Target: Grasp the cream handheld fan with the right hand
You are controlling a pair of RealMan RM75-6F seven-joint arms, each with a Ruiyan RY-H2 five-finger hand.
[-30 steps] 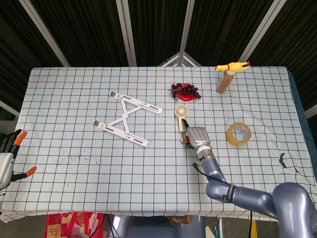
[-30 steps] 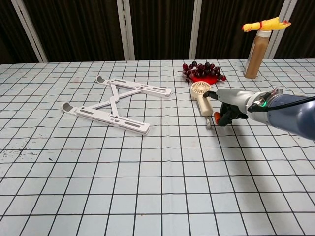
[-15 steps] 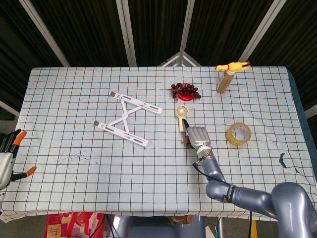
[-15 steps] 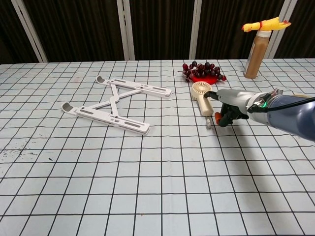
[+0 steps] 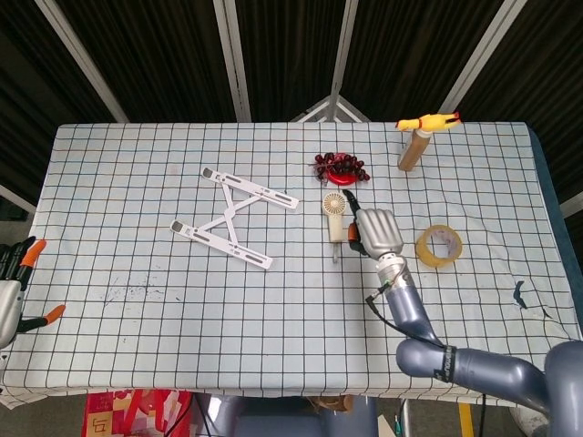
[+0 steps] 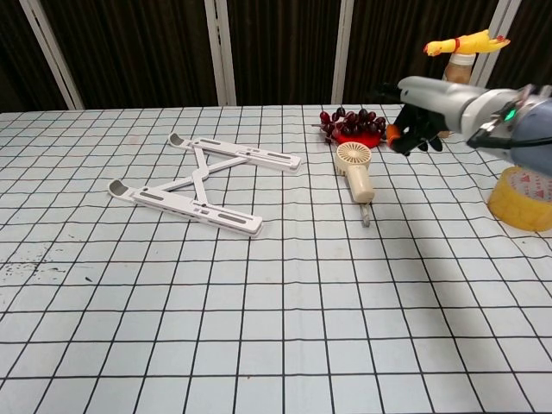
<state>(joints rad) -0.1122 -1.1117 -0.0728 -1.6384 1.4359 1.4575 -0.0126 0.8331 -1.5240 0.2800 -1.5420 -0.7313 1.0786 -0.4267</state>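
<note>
The cream handheld fan (image 5: 334, 218) (image 6: 356, 171) lies flat on the checked cloth, its round head toward the grapes and its handle pointing at the near edge. My right hand (image 5: 376, 232) (image 6: 420, 115) hovers above the table, just right of the fan and clear of it. Its fingers are bent downward and apart, with nothing in them. My left hand (image 5: 13, 284) hangs off the table's left edge, fingers spread and empty; the chest view does not show it.
A white folding stand (image 5: 235, 218) (image 6: 203, 185) lies left of the fan. Dark grapes on a red plate (image 5: 340, 167) (image 6: 354, 126) sit just behind it. A brown bottle topped with a rubber chicken (image 5: 413, 147) (image 6: 450, 90) stands back right. A tape roll (image 5: 438, 246) (image 6: 521, 198) lies right.
My right hand has lifted off the cloth beside the fan's handle and risen up and to the right. The fan stays where it lay.
</note>
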